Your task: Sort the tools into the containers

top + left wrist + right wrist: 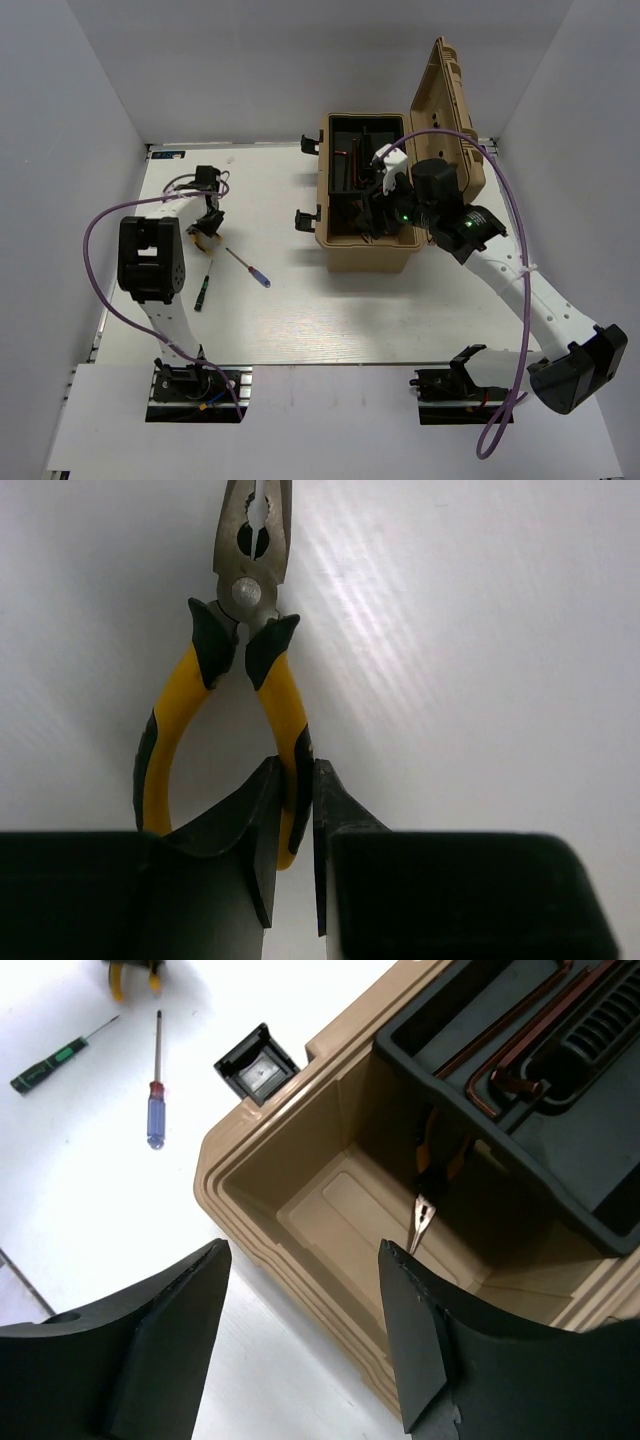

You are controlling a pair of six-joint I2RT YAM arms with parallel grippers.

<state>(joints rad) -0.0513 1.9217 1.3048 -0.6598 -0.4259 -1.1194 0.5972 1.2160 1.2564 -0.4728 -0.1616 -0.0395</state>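
The left gripper (295, 780) pinches one yellow handle of the pliers (275, 685) near the counter's left edge. The right gripper (303, 1260) hangs wide open over the tan box (290, 1150) by the far edge

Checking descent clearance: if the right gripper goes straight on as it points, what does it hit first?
Likely the bare floor of the open tan plastic toolbox, seen between the fingers of the open right gripper. The orange-handled pliers lie right of that line; depth is unclear.
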